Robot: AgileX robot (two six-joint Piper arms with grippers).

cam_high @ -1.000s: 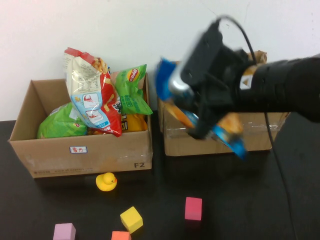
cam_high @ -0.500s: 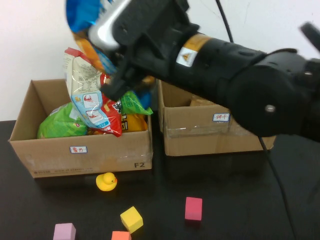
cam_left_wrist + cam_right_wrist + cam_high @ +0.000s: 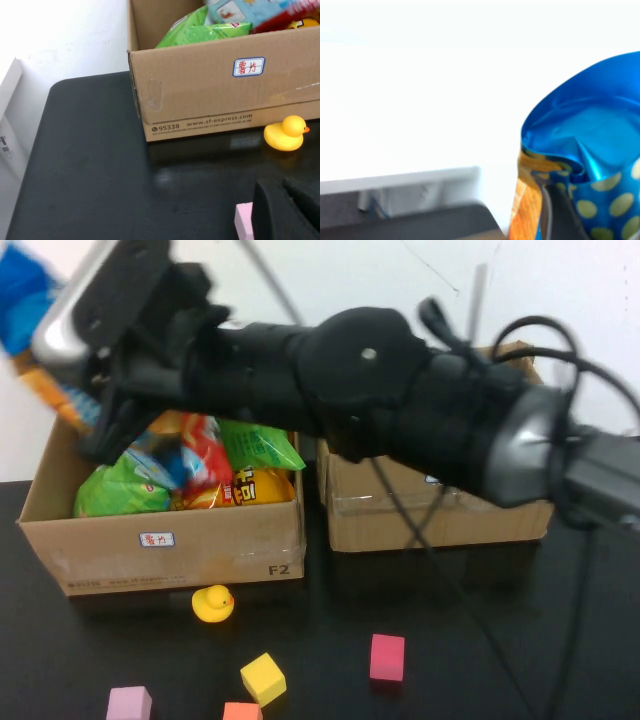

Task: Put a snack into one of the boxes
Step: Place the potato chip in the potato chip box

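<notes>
My right gripper (image 3: 60,390) was far across my body, up beyond the far left corner of the left box (image 3: 160,540), clamped on a blue-and-orange snack bag (image 3: 580,165). From overhead the bag (image 3: 30,330) stuck out on both sides of the gripper, its lower end over the opening. In the right wrist view, blue foil with pale dots and an orange edge filled the space beside my finger — a firm hold, I judged, though on one end of the bag only.

The left box, beneath my forearm, was already heaped with a green bag (image 3: 120,490), a red bag (image 3: 205,455) and another green one (image 3: 262,445). The right box (image 3: 440,510) lay behind my elbow, its contents hidden by the arm.

To finish well I would bring the gripper back inward until the whole bag hung over the opening, lower it close to the heap, then release — dropping from here might put it on the table or the rim. A slack bag swings, so a slow move suits it.

My left gripper (image 3: 287,210) sat well above the table, with the yellow duck (image 3: 285,134) and a pink block (image 3: 243,220) below it; I could not tell how its fingers stood.
</notes>
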